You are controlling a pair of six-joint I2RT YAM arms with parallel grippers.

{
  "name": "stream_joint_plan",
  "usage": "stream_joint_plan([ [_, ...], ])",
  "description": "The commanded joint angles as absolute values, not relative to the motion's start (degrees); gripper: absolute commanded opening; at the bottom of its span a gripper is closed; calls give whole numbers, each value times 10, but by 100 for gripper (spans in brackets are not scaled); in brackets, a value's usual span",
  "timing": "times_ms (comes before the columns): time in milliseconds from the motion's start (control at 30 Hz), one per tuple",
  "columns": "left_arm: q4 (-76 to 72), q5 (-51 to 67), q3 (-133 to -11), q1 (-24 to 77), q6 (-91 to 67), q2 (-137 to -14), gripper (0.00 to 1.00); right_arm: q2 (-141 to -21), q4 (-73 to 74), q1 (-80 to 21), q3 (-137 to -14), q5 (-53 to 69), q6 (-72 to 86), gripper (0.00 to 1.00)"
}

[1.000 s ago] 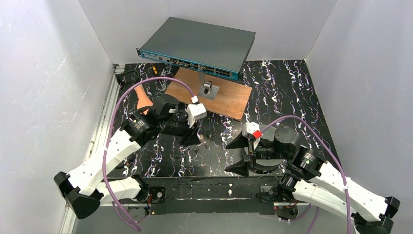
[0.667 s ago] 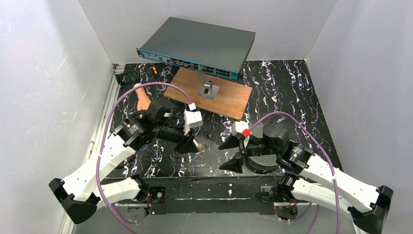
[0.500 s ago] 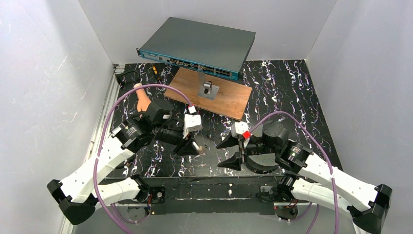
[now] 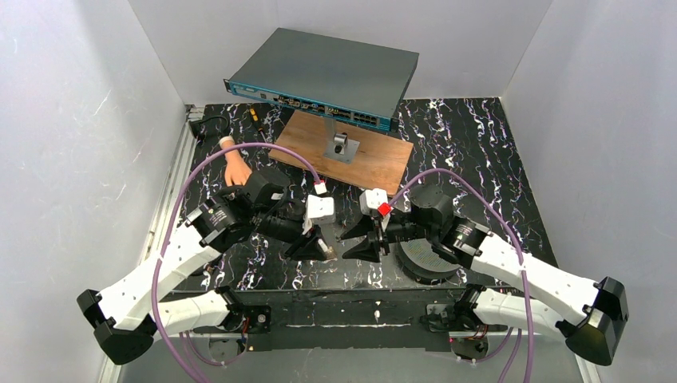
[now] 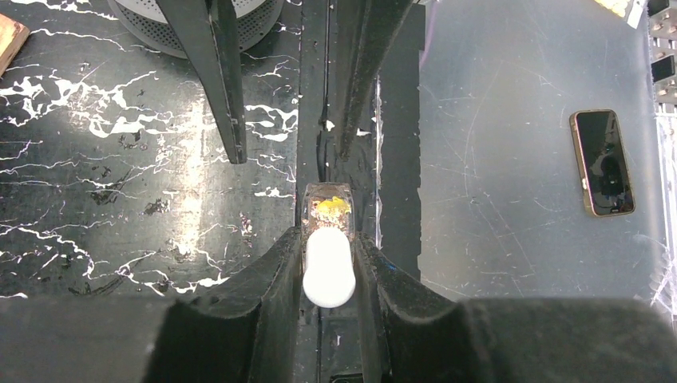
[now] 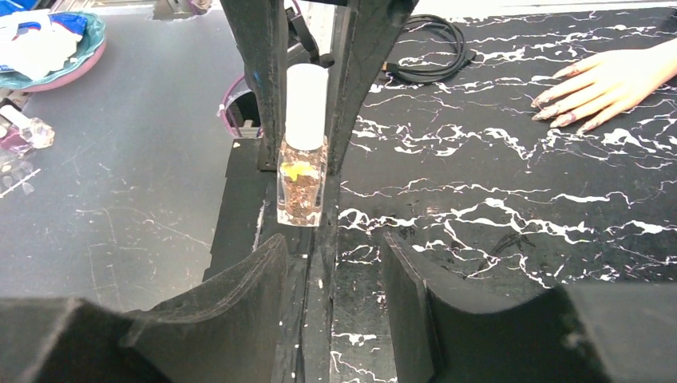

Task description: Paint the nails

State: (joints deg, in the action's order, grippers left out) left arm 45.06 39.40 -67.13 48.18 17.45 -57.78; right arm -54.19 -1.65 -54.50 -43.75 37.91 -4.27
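The peach mannequin hand (image 4: 236, 171) lies palm down at the left of the black marbled table (image 4: 479, 152); its nails (image 6: 551, 102) show dark at the fingertips in the right wrist view. My left gripper (image 5: 329, 247) is shut on the white cap (image 5: 329, 267) of a small clear nail polish bottle (image 6: 302, 187) with glittery contents, held level over the table's near middle. My right gripper (image 6: 334, 243) faces it tip to tip. Its jaws stand apart, and the bottle's glass base lies just beyond its fingertips (image 6: 271, 255) with nothing between them. In the top view the two grippers, left (image 4: 323, 243) and right (image 4: 345, 246), nearly meet.
A network switch (image 4: 327, 76) rests at the back on a wooden board (image 4: 375, 163) that carries a metal bracket (image 4: 342, 148). A round grey mesh disc (image 4: 427, 259) sits under the right arm. A black cable (image 4: 209, 124) lies at the back left. A phone (image 5: 603, 162) lies below the table's edge.
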Motion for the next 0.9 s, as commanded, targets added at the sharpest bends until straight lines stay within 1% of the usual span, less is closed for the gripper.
stream_joint_plan([
  [0, 457, 387, -687, 490, 182, -581, 0, -549, -71, -546, -464, 414, -30, 55],
  [167, 446, 377, -686, 496, 182, -582, 0, -558, -81, -550, -464, 424, -18, 55],
  [233, 442, 375, -686, 496, 181, -582, 0, -560, -80, -554, -465, 425, -18, 56],
  [567, 422, 373, -677, 501, 179, -587, 0, -579, -90, -576, -462, 405, -10, 58],
  [767, 413, 371, -671, 503, 177, -588, 0, -589, -105, -580, -460, 403, -4, 52],
  [867, 412, 369, -671, 503, 177, -589, 0, -595, -110, -583, -461, 401, -4, 45],
])
